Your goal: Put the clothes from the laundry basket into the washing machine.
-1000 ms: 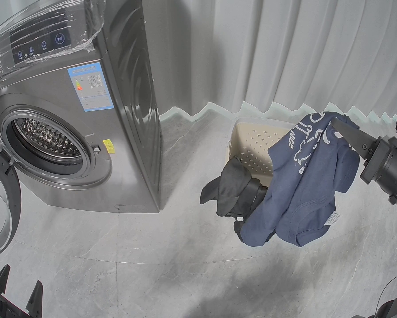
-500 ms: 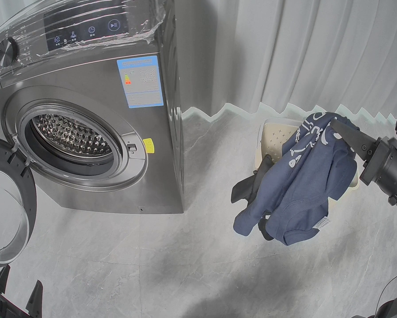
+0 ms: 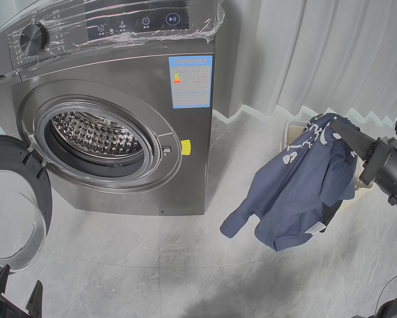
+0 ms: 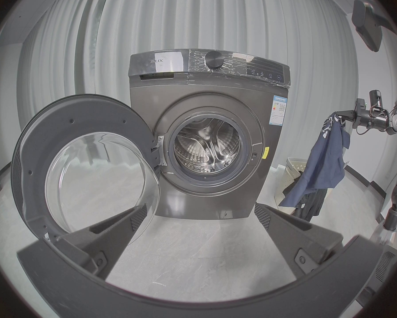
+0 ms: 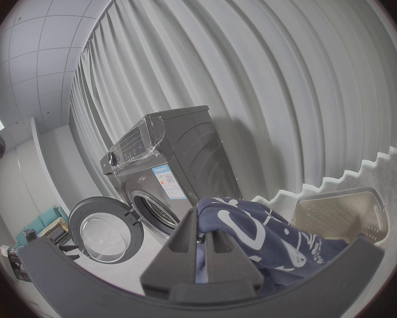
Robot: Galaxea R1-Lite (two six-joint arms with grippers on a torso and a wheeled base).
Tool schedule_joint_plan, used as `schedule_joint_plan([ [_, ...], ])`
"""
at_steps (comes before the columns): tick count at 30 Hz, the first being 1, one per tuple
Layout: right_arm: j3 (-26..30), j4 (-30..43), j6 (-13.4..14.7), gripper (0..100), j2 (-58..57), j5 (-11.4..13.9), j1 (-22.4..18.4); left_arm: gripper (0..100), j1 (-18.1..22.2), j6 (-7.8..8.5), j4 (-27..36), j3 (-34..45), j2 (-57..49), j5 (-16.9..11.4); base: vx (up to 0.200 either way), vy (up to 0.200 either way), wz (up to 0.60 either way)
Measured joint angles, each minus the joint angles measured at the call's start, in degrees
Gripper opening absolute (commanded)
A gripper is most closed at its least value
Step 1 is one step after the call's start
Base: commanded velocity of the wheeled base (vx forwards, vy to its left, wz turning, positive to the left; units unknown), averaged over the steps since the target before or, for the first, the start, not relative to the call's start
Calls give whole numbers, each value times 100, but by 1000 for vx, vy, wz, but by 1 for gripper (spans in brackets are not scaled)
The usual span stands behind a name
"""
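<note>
Pinching the navy shirt point(image 3: 304, 186) at right of frame, my right end effector point(image 3: 336, 125) hangs it by the laundry basket point(image 3: 290, 131); my left end effector point(image 3: 18, 285), lower left, stands spread.

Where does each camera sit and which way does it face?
Head view: on the head, looking down at the washing machine; left end effector bottom-left, right end effector holding the shirt.
Left wrist view: low, facing the drum through its open end effector.
Right wrist view: raised, over its end effector toward the washing machine and curtain.
All share machine and shirt.
</note>
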Motion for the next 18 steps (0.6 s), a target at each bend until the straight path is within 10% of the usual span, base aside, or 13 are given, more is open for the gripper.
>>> schedule_joint_plan([
  [13, -2, -4, 13, 0, -16, -5, -4, 100, 2, 0, -2, 0, 0, 0, -200, 0, 0],
  [18, 20, -2, 20, 0, -6, 0, 0, 100, -2, 0, -2, 0, 0, 0, 0, 0, 0],
])
